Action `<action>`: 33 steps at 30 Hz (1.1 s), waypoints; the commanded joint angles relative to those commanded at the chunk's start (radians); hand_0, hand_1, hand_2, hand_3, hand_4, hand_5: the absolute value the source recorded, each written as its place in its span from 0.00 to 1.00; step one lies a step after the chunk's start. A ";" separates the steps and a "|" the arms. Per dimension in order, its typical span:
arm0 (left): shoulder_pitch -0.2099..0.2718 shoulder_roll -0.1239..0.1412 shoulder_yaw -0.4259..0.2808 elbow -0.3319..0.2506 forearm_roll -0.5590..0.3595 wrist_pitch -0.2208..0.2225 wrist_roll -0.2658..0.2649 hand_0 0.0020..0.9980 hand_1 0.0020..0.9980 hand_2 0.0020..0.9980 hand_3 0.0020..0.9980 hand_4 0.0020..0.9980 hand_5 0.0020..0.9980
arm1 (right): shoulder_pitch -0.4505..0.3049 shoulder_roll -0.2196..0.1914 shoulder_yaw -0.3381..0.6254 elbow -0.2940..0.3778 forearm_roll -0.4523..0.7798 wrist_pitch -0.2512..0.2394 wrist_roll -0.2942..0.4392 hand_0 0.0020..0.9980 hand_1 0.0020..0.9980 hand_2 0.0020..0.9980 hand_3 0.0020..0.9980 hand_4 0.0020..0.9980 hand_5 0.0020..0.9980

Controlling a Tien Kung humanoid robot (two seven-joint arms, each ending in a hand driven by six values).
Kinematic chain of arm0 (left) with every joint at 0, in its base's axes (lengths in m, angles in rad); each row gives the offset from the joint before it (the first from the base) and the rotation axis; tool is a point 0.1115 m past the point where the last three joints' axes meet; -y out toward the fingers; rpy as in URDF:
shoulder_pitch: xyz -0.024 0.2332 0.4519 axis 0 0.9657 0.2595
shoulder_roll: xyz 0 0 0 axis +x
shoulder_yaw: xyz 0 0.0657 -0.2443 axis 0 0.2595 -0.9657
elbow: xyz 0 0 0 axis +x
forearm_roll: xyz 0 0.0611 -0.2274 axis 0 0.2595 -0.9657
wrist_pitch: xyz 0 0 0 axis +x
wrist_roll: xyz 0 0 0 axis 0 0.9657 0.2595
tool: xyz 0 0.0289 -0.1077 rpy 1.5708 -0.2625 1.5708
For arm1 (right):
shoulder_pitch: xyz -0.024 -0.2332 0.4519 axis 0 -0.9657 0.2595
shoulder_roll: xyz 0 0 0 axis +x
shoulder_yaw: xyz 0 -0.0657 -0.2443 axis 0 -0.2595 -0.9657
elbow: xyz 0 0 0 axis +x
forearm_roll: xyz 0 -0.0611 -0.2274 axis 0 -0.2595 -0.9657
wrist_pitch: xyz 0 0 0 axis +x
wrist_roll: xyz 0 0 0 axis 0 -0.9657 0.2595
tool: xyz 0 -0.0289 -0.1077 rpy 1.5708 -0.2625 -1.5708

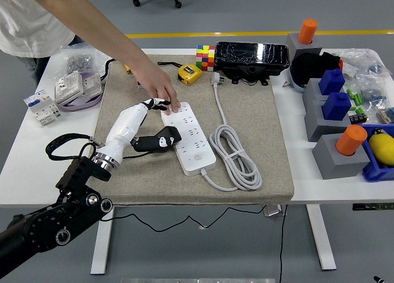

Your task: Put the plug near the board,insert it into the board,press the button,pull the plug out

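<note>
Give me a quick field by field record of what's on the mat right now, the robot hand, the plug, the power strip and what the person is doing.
left hand: over the mat's left part, beside the power strip, fingers spread, grasping nothing
black plug: plugged into the strip at its left edge
power strip: white, lying diagonally on the mat
person's hand: reaching from the far side, fingertips on the strip's far end
grey mat: covers the table's middle
white cable: coiled right of the strip
right hand: not in view

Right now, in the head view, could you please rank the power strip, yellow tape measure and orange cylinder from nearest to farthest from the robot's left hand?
From the left hand:
1. Power strip, just right of it.
2. Yellow tape measure, behind it on the mat.
3. Orange cylinder, far right side.
</note>
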 joint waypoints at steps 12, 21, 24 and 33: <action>0.024 0.052 0.060 -0.042 0.010 -0.029 0.035 0.73 0.76 0.72 0.64 0.83 0.43 | 0.001 -0.002 0.002 0.002 -0.003 -0.001 0.001 0.54 0.64 0.66 0.56 0.90 0.42; 0.002 0.037 0.082 -0.019 0.019 -0.055 0.081 0.73 0.76 0.73 0.63 0.82 0.43 | 0.003 -0.002 0.002 0.002 -0.001 -0.001 0.002 0.54 0.64 0.66 0.56 0.90 0.42; 0.000 0.034 0.086 -0.014 0.019 -0.058 0.084 0.72 0.76 0.72 0.64 0.82 0.43 | 0.002 -0.002 0.002 0.002 -0.001 -0.001 0.002 0.54 0.64 0.66 0.56 0.90 0.42; -0.025 0.021 0.104 -0.018 0.012 -0.064 0.082 0.72 0.77 0.72 0.64 0.82 0.43 | 0.002 -0.002 -0.001 0.003 0.001 -0.003 0.005 0.54 0.64 0.66 0.56 0.90 0.42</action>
